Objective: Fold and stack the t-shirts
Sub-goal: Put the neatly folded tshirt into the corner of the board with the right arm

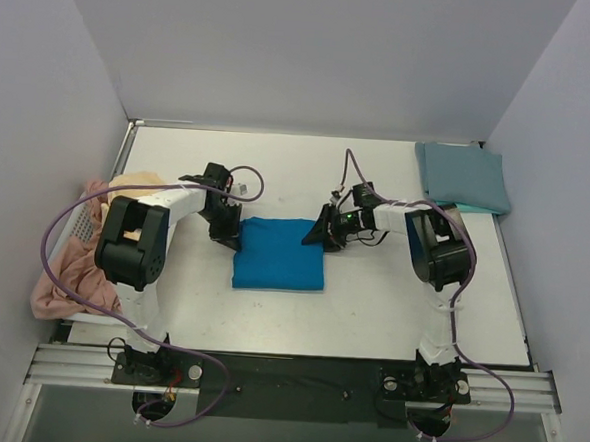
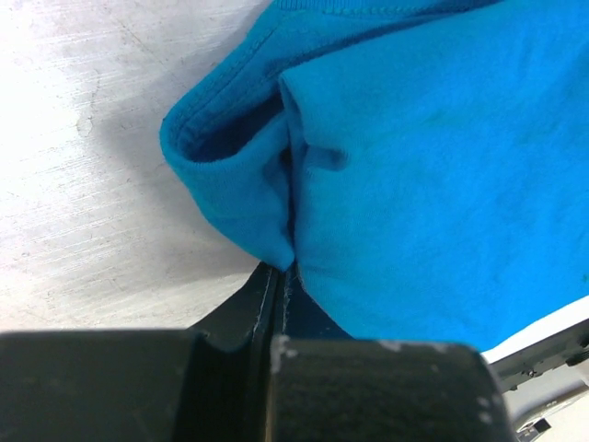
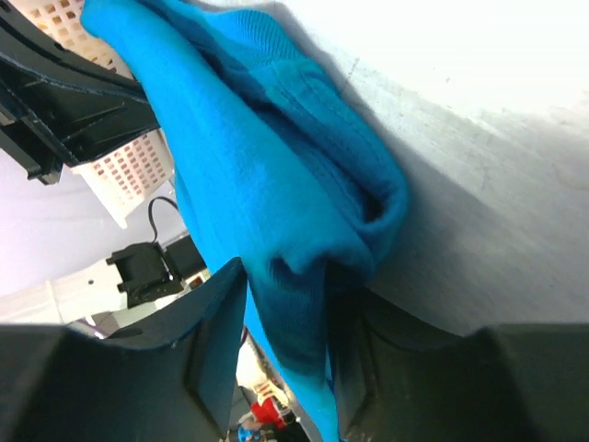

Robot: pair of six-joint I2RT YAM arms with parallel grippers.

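The bright blue t-shirt (image 1: pixel 279 255) lies folded into a rectangle at the table's middle. My left gripper (image 1: pixel 226 239) is at its far left corner, shut on a pinch of blue cloth (image 2: pixel 423 166) at the fingertips (image 2: pixel 281 276). My right gripper (image 1: pixel 319 238) is at the far right corner; a thick fold of the blue shirt (image 3: pixel 248 175) sits between its fingers (image 3: pixel 290 341). The dull teal t-shirt (image 1: pixel 463 177) lies folded at the back right. The dusty pink shirt (image 1: pixel 72 267) and pale yellow-orange shirt (image 1: pixel 137 183) are crumpled at the left edge.
Grey walls close in the table on the left, back and right. A metal rail (image 1: pixel 286 376) with both arm bases runs along the near edge. A white perforated basket (image 3: pixel 129 166) shows beyond the left arm in the right wrist view.
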